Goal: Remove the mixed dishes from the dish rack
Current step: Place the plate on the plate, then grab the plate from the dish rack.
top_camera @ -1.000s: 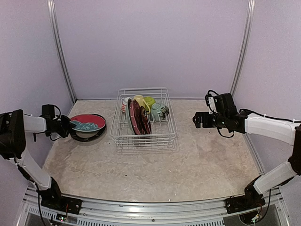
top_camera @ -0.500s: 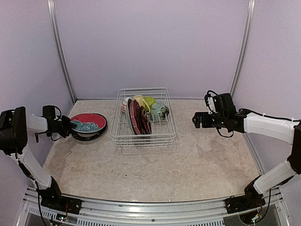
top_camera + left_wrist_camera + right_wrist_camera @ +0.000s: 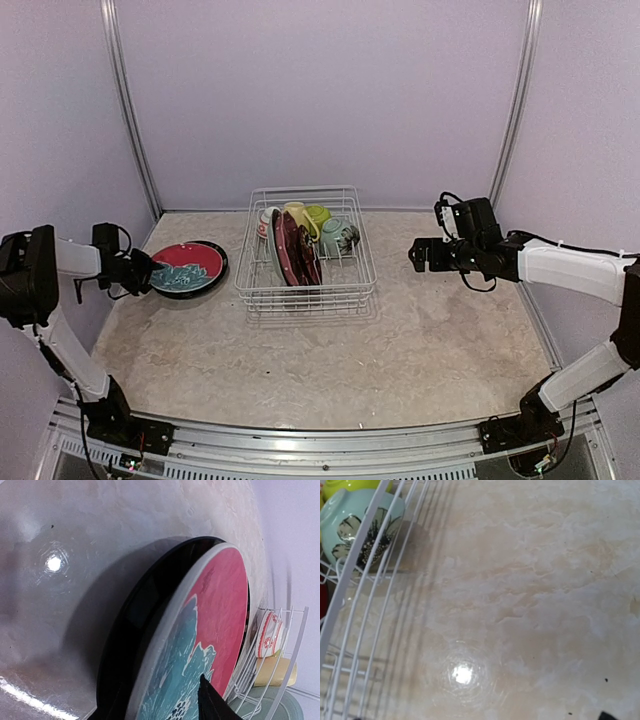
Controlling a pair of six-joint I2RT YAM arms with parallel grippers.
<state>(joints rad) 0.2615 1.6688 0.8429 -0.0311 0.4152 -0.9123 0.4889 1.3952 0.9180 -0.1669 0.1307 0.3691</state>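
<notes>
The left gripper (image 3: 147,272) is releasing the left rim of the patterned plate (image 3: 190,266) at the left of the overhead frame, well apart from the dish rack (image 3: 305,302) in the middle. In the left wrist view 1 dark fingertip (image 3: 207,701) is showing over the painted face while the other is hiding beneath, and the jaws are opening around the rim. The plate is leaning over a black plate (image 3: 142,605) that is lying on the table (image 3: 400,340), apparently about to nest into it.

The right gripper (image 3: 420,255) is hovering right of the rack. Neither view is showing whether its fingers are spread or closed.

Inside the rack a dark red plate (image 3: 290,248) is standing on edge between the prongs. A yellow mug (image 3: 297,212), a lime bowl (image 3: 318,213), a pale green bowl (image 3: 337,236) and a pinkish bowl (image 3: 265,222) are crowding the back.

These dishes are looking stiff, glazed and breakable, likely slippery under the pads. An upper-rim pinch is suiting the plates, lifted straight up clear of the prongs. A bowl or the mug is better taken by its lip. Bare table is lying open in the lower half and right of the frame, while the left wall is crowding the left arm.
</notes>
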